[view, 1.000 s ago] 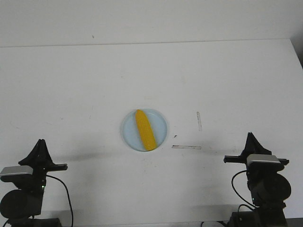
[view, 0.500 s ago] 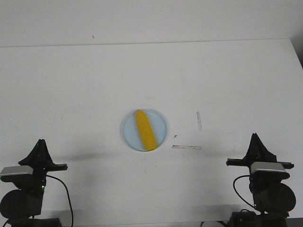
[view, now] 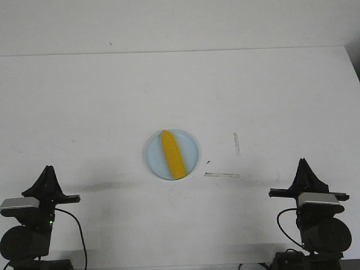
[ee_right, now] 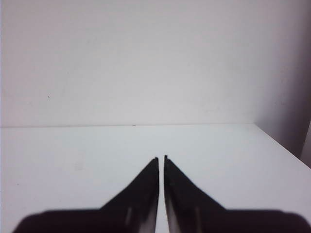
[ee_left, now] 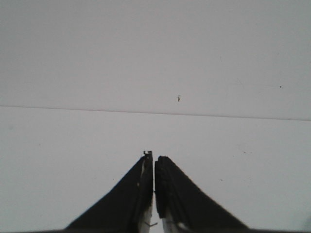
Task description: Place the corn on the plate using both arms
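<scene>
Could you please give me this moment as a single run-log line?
corn: lying on plate | left gripper: shut, empty, at near table edge | right gripper: shut, empty, at near table edge

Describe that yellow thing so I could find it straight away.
Look to the middle of the white table, where a round pale-blue plate sits. The corn cob lies on it, pointed end away from the robot. It is the only bright yellow thing there.

Bright yellow corn, pale blue plate, white table.
</scene>
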You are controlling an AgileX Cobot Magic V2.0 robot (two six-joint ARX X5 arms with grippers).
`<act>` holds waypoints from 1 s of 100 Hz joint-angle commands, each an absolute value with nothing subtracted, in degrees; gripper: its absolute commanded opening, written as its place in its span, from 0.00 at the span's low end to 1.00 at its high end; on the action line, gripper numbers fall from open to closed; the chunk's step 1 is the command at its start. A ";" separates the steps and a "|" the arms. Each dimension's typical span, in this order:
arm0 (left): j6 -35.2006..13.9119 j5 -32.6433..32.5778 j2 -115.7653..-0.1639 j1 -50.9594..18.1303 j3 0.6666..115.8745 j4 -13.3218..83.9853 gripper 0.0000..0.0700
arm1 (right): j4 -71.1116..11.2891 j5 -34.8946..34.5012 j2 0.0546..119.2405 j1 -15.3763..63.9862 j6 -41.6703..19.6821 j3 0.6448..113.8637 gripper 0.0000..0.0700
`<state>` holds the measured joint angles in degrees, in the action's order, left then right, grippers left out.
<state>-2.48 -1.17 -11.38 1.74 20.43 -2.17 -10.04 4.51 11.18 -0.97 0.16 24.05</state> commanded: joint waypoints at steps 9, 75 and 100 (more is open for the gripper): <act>-2.11 -1.58 -9.89 0.67 19.84 -2.87 0.00 | -9.41 4.56 11.03 -1.04 -0.14 24.21 0.02; -2.11 -1.56 -0.14 -3.03 2.74 -11.64 0.00 | -9.41 4.54 10.92 -1.04 -0.14 24.21 0.02; -2.13 -1.52 -0.16 -3.07 0.73 -9.98 0.00 | -9.41 4.54 10.92 -1.04 -0.14 24.21 0.02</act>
